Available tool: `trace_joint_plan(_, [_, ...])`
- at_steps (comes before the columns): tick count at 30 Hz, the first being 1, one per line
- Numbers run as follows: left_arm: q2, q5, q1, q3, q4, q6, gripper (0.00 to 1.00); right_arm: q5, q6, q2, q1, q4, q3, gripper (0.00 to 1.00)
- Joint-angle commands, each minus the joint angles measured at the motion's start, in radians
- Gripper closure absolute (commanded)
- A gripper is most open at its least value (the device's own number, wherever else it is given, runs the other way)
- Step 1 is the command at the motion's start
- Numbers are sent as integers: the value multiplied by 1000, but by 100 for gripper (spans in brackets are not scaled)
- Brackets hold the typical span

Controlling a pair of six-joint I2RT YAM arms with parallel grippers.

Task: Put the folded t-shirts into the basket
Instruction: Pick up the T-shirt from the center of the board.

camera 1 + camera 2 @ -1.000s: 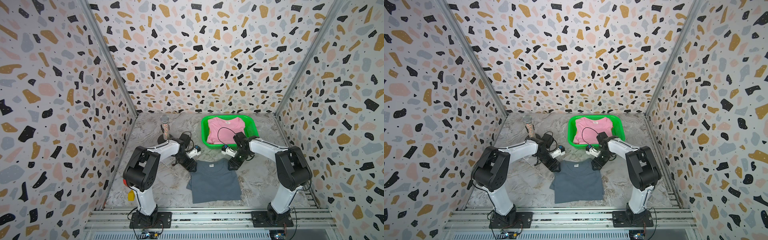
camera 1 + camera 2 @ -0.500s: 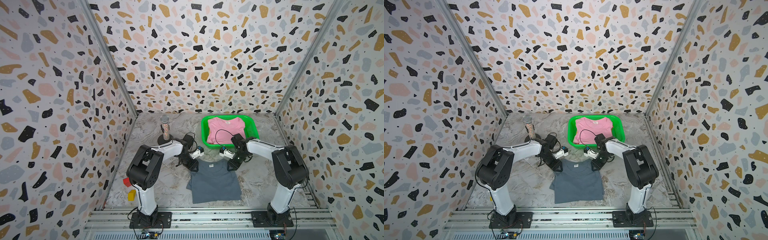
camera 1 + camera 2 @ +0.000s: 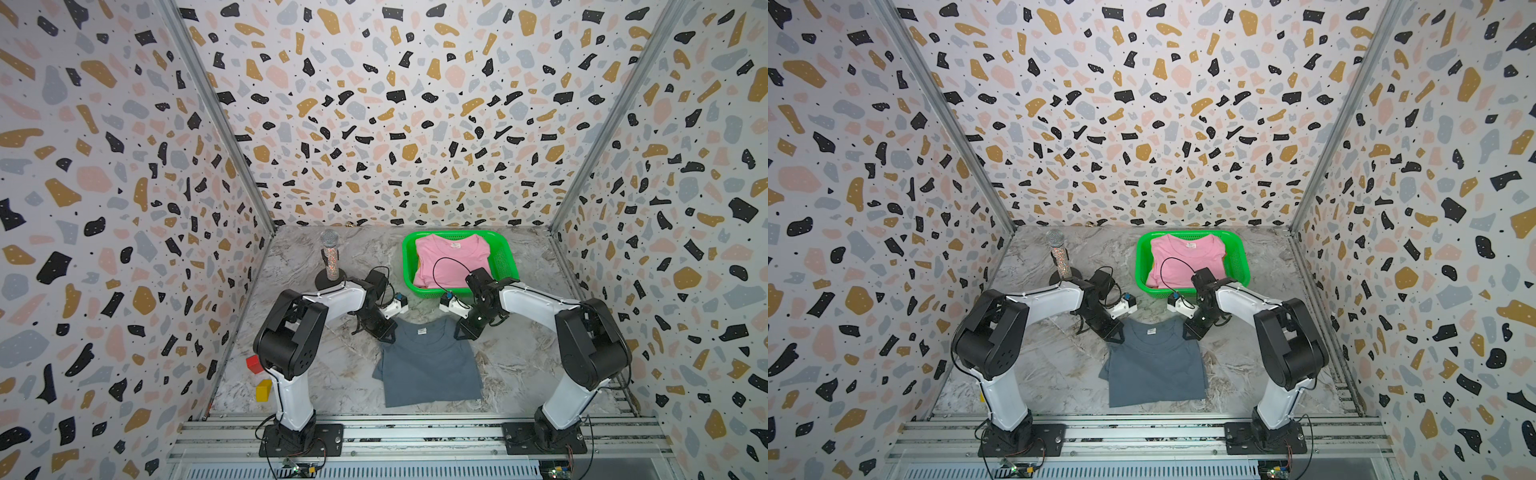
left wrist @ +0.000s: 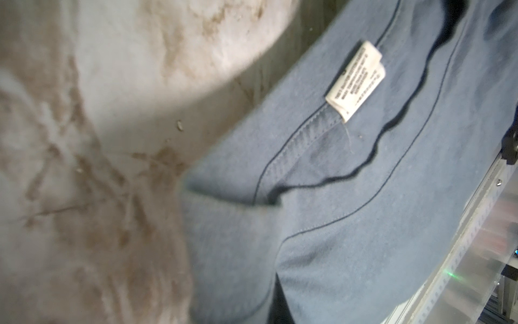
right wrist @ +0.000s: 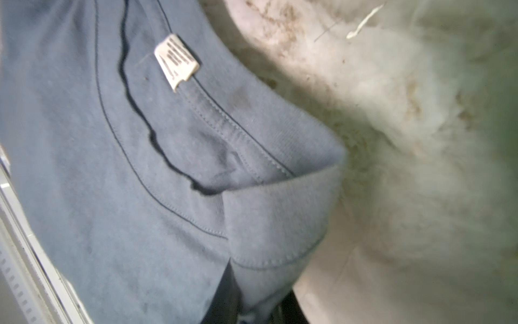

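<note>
The grey-blue t-shirt (image 3: 430, 365) is laid flat on the counter (image 3: 523, 361), with the basket (image 3: 503, 257) at its 1 o'clock. Its 11 o'clock shoulder is pinched by the left tool (image 3: 385, 336); the right tool (image 3: 462, 333) pinches the 1 o'clock shoulder. Both corners should be lifted level.

A glittery microphone (image 3: 330, 254) stands upright on a round black base at the far left of the marble-patterned desk (image 3: 316, 374), near the speckled back wall (image 3: 374, 124). A red block (image 3: 253, 364) and a yellow block (image 3: 263, 390) lie near each other, not touching, by the left wall. An aluminium rail (image 3: 415, 434) runs along the front edge.
</note>
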Motion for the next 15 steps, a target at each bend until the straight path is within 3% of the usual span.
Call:
trace_joint_plan(1, [-74, 87, 1, 17, -28, 49, 100, -20, -13, -92, -8, 13, -5, 100])
trace_joint_plan(9, [-203, 145, 1, 49, -19, 51, 100, 5, -42, -255, -23, -8, -15, 100])
trace_joint_plan(15, [-271, 190, -2, 114, -9, 20, 100, 125, -62, -403, -36, -30, 6, 100])
